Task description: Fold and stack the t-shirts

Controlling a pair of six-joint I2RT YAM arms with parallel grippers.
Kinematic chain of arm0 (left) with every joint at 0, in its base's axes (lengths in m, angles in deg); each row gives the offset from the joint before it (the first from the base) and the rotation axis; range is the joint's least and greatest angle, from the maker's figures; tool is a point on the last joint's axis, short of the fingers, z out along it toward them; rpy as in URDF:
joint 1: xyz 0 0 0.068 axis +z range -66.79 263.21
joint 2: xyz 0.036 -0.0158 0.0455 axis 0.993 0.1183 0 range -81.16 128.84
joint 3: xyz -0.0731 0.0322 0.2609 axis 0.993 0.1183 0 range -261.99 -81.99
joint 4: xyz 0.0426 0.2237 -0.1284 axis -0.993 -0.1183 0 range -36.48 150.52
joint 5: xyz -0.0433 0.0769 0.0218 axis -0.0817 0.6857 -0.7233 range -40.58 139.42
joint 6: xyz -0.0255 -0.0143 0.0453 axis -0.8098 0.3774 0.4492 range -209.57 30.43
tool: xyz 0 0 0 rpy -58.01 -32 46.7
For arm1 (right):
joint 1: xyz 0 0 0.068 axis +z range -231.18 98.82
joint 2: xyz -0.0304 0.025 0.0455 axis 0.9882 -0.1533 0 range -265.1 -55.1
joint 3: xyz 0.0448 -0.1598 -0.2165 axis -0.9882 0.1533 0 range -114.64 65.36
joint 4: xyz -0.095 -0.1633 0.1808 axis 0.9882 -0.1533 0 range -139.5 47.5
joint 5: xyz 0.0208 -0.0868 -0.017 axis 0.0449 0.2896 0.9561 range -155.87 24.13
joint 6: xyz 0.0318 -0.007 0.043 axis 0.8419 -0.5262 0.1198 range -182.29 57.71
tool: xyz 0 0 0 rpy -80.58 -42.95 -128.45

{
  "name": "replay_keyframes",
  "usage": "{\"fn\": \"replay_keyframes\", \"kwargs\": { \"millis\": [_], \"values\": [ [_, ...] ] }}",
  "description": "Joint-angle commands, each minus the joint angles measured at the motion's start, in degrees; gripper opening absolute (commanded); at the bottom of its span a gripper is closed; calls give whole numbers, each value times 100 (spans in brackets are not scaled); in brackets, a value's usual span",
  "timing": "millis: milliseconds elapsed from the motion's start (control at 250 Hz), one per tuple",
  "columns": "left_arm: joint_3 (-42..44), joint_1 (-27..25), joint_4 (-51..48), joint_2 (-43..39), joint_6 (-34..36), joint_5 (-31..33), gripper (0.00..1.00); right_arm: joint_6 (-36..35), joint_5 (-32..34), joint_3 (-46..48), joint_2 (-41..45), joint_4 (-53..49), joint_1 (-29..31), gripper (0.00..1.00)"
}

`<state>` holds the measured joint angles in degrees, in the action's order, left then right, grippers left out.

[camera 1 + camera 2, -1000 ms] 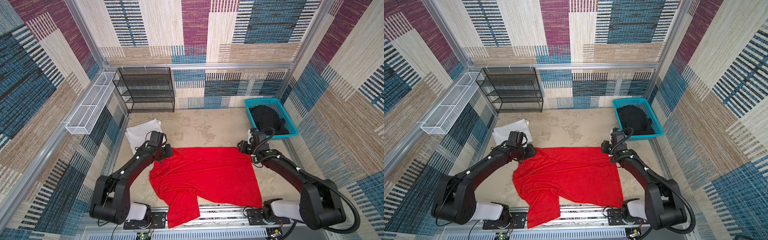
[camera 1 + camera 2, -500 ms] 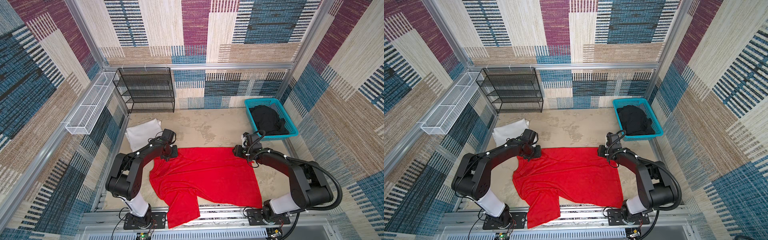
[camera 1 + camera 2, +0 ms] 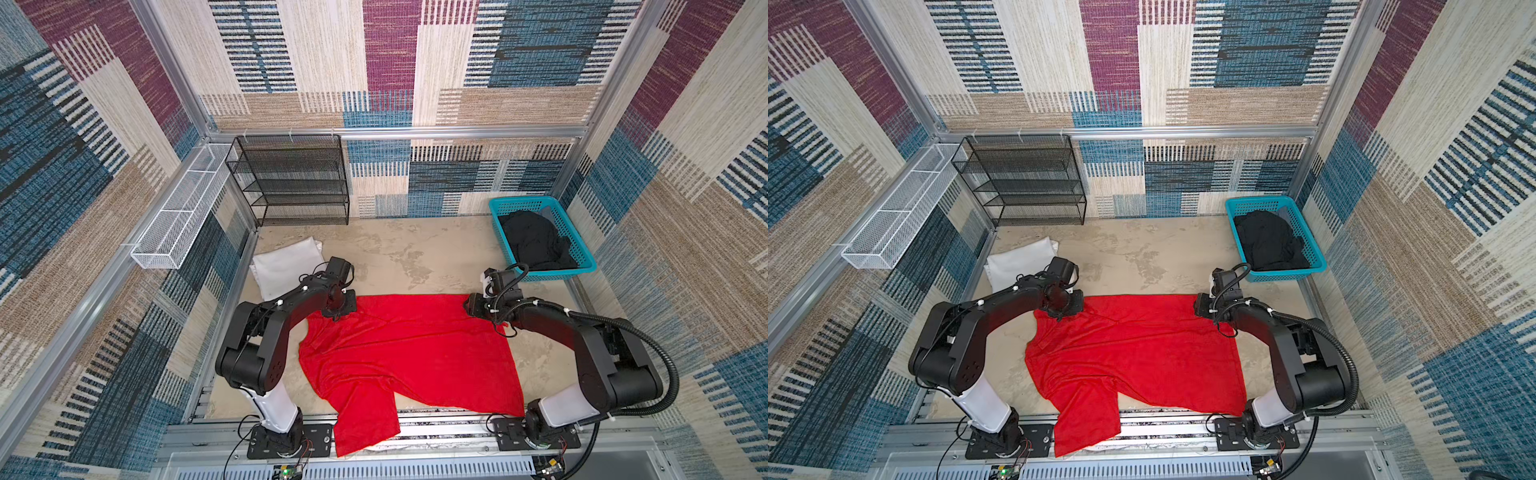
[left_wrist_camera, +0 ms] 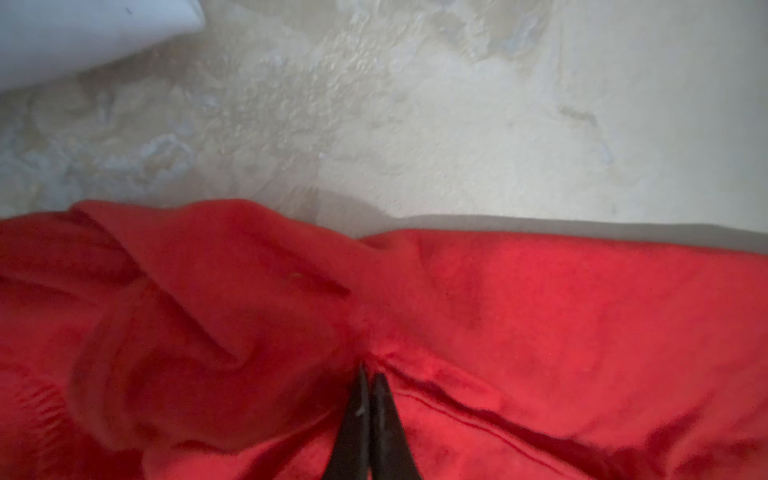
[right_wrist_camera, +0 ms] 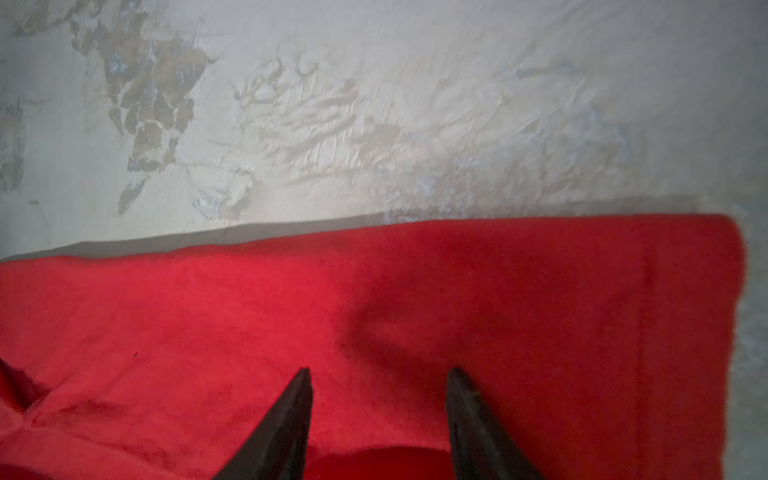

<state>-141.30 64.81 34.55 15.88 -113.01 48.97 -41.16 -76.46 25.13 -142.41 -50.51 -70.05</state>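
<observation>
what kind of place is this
Probably a lab cell staged for laundry folding: an aluminium frame, two robot arms, a red t-shirt spread out, a black t-shirt in a teal basket.

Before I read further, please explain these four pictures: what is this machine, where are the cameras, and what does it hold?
It is a robot with two black arms: the left arm and the right arm. Two pictures are near-equal top views from one camera head above. The other two come from a camera on each wrist, close to the cloth. On the table lie a spread red shirt and a folded white shirt; a black shirt sits in the basket. The left gripper is shut, pinching the red shirt near its far edge. The right gripper is open over that edge, holding nothing.
</observation>
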Motion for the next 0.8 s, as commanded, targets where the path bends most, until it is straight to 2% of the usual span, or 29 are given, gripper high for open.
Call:
{"fn": "replay_keyframes", "kwargs": {
  "millis": [0,144,336,592,672,796],
  "values": [
    [113,-55,-214,-337,208,-66,0,19,-84,-37,-42,194,3,54],
    [289,-158,-547,-923,178,-60,0,41,-19,-27,-84,230,3,54],
    [549,-439,-1201,-1788,22,-354,0,67,94,-79,-170,234,3,53],
    [1193,-826,-1779,-2773,-454,-1622,0,94,163,-147,-204,212,6,53],
    [1353,-894,-1869,-2971,-503,-2091,25,88,165,-169,-219,195,3,53],
    [1589,-895,-1510,-3279,-378,-2915,39,88,211,-204,-216,177,3,54]
  ]
}}
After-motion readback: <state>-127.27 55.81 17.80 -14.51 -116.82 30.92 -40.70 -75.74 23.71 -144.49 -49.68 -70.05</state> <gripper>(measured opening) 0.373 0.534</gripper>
